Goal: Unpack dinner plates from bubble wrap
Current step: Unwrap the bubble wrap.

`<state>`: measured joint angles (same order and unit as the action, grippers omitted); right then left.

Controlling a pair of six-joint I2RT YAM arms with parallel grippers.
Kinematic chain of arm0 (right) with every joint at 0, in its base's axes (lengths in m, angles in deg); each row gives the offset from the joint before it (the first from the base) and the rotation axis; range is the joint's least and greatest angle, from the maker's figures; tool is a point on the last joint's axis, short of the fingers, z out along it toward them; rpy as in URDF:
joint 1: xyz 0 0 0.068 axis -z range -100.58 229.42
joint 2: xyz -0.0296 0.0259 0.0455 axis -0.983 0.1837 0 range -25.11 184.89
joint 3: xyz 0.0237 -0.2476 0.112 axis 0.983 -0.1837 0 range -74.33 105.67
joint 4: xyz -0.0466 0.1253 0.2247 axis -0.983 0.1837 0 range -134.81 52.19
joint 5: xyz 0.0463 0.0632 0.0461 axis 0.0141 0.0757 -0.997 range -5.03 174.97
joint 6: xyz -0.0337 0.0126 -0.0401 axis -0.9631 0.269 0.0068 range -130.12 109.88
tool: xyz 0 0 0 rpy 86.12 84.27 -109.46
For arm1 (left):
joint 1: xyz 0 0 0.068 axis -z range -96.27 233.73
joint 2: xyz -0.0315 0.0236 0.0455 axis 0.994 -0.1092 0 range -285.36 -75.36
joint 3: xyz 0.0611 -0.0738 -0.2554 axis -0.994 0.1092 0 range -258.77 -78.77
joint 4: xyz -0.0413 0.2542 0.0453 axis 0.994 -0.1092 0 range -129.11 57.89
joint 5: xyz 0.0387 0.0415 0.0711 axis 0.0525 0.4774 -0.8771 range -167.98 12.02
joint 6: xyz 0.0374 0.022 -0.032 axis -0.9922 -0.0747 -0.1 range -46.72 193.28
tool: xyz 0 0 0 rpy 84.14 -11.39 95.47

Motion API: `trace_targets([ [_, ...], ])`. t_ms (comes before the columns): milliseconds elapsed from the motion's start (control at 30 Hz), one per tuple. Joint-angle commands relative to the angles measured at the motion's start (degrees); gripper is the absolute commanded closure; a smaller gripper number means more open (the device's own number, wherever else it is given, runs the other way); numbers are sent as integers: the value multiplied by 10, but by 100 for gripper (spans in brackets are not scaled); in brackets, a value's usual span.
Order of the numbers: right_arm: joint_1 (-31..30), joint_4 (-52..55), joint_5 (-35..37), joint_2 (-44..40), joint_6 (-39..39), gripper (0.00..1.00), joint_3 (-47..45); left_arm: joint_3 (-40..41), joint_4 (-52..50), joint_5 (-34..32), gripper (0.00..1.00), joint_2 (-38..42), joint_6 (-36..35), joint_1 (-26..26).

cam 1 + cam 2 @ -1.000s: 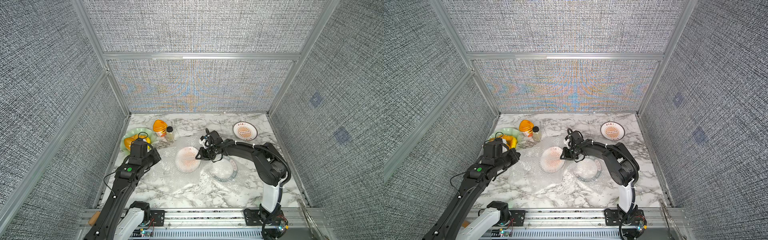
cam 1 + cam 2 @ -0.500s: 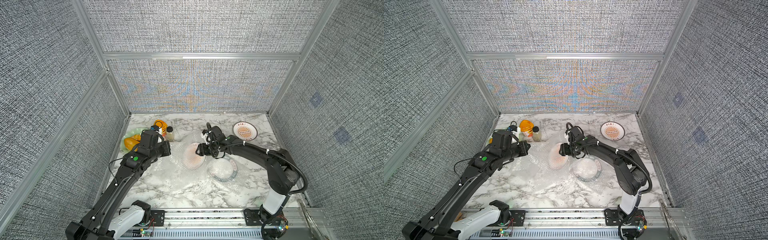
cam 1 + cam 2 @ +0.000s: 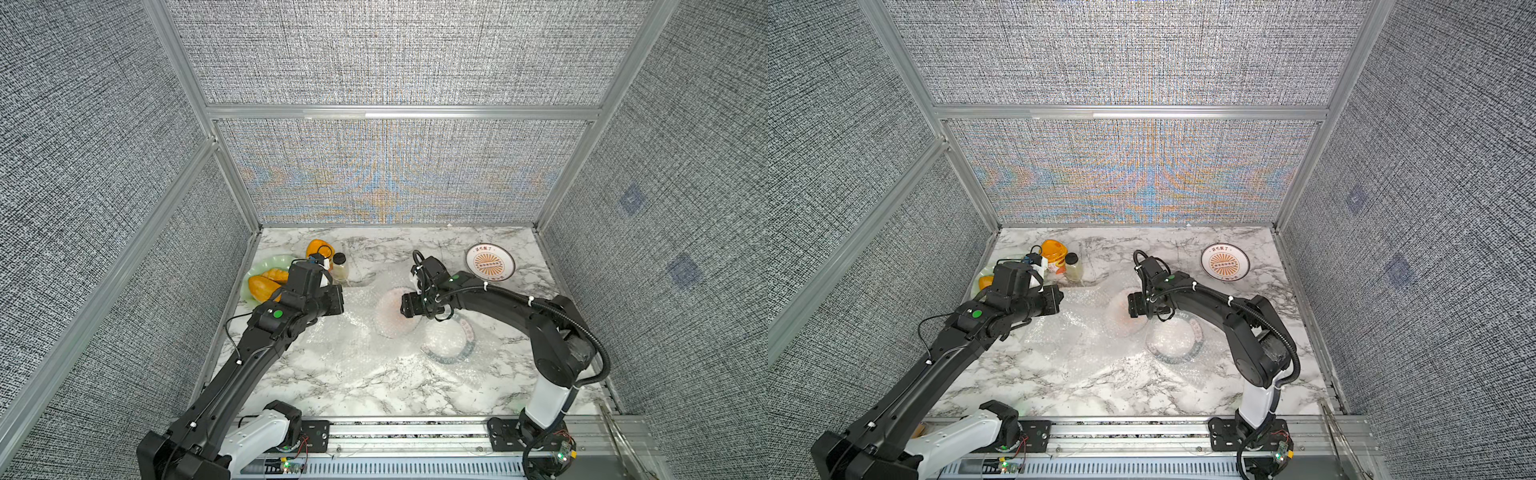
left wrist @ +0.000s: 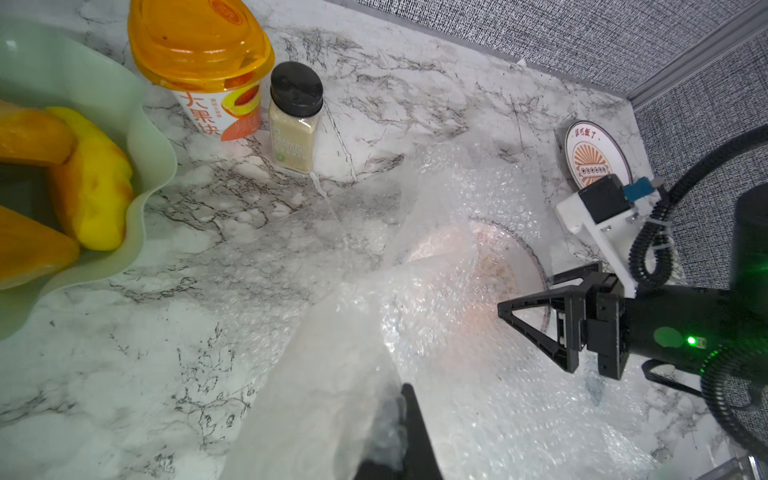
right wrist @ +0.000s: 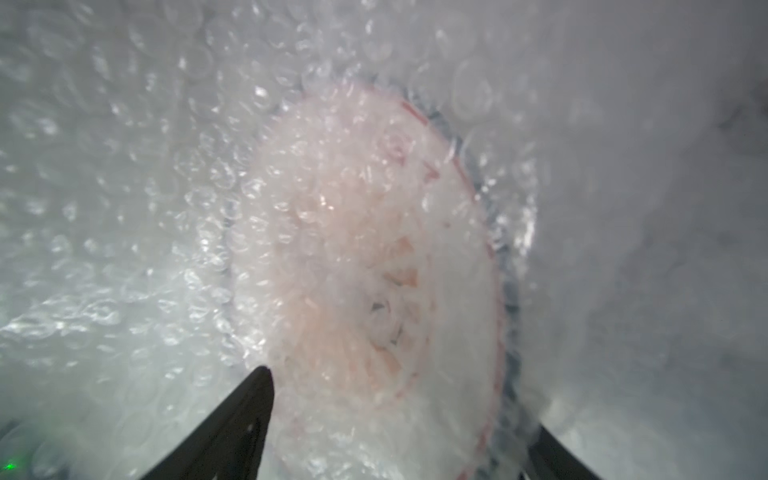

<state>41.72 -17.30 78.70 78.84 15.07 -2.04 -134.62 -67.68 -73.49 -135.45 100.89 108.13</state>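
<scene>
My left gripper (image 4: 400,415) is shut on a fold of bubble wrap (image 4: 332,353) and holds it raised off the table; in the top views it (image 3: 338,300) sits left of centre. A sunburst dinner plate (image 3: 390,313) (image 5: 374,257) tilts inside the wrap. My right gripper (image 3: 405,309) (image 5: 401,407) stands open, one finger on each side of that wrapped plate. A grey-rimmed plate (image 3: 446,345) lies under wrap beside it. A bare sunburst plate (image 3: 489,262) (image 4: 592,160) rests at the back right.
At the back left stand a pale green wavy dish (image 3: 266,266) (image 4: 149,137) with orange food, an orange-lidded cup (image 3: 318,248) (image 4: 199,62) and a black-capped spice bottle (image 3: 340,266) (image 4: 295,120). Bubble wrap (image 3: 1084,332) spreads over the middle of the marble table (image 3: 332,390).
The left arm swung in toward the centre, pulling the wrap up. The right gripper's jaws opened wide around the wrapped plate, which tipped from lying flat to tilted.
</scene>
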Motion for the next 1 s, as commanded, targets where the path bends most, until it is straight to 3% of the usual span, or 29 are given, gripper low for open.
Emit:
trace_targets([
  [0,5,-8,24,3,-5,20,-14,11,22,-2,100,-1,-10,0],
  [267,43,-79,-8,-31,10,8,-83,21,30,-3,100,-23,-6,-1],
  [400,45,-104,-13,-104,4,7,-100,24,40,6,100,-26,-12,0],
  [600,28,-96,39,-236,-26,6,-102,18,42,20,100,-29,-18,0],
  [733,-28,-96,38,-276,-88,7,-104,11,41,32,100,-34,-26,0],
  [967,-183,-100,69,-226,-143,7,-73,-3,37,36,100,-45,-35,0],
])
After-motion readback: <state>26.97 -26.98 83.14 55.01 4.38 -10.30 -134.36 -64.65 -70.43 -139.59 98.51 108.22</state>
